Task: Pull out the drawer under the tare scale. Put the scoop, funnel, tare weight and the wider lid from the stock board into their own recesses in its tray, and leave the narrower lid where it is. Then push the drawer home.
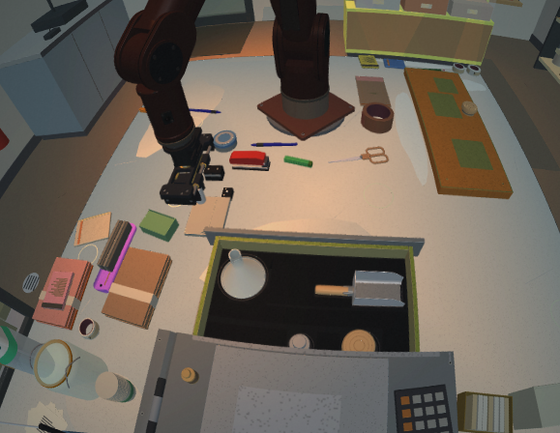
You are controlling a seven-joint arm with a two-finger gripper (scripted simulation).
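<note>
The drawer [307,290] stands pulled out from under the tare scale [300,386]. Its dark tray holds the funnel [243,276] at the left, the scoop [367,288] at the right, and the tare weight [300,341] and the wider lid [359,340] along the near edge, each in its own recess. The narrower lid [469,107] lies on the stock board [454,128] at the far right. My gripper [181,195] is left of and beyond the drawer's front panel [314,237], low over the table. Its fingers are closed; I see nothing held between them.
Behind the work stands my arm's base [304,108], with a stapler [250,160], pens, a green marker, scissors [367,155] and a tape roll [377,117] around it. Notebooks, a green block [158,224] and a paper pad [209,215] crowd the table left of the drawer.
</note>
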